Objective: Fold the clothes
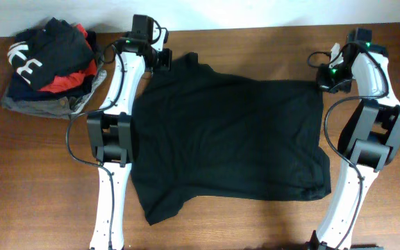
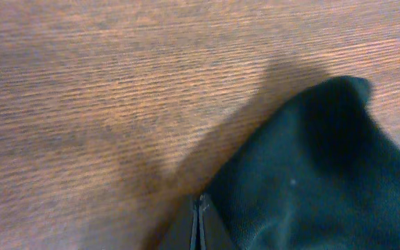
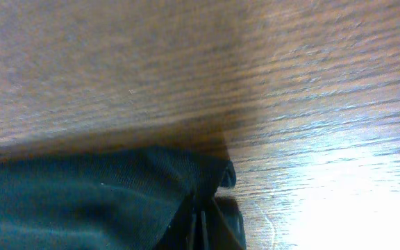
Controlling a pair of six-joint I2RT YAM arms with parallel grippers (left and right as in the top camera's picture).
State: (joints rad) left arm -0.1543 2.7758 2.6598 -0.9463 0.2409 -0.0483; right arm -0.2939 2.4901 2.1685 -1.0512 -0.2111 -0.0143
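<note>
The black top point(image 1: 231, 135) lies spread flat across the middle of the bench point(image 1: 221, 226), sleeves toward the left side, hem along the right, and no print showing on its upward face. It looks laid open this way so that its far edge can be lifted and brought over toward the near edge as a first fold. Both arms are set at the two far corners for that. The left fingers point(image 2: 192, 230) are pressed together, with only a hairline seam between them. The cloth of the far left sleeve tip runs right up to them, so they appear to pinch its edge low against the wood. The right fingers point(image 3: 222, 226) are likewise closed, with the far right hem corner bunched into them. A pile of folded garments point(image 1: 47, 73) sits in the bench's far left corner, apart from the top.
</note>
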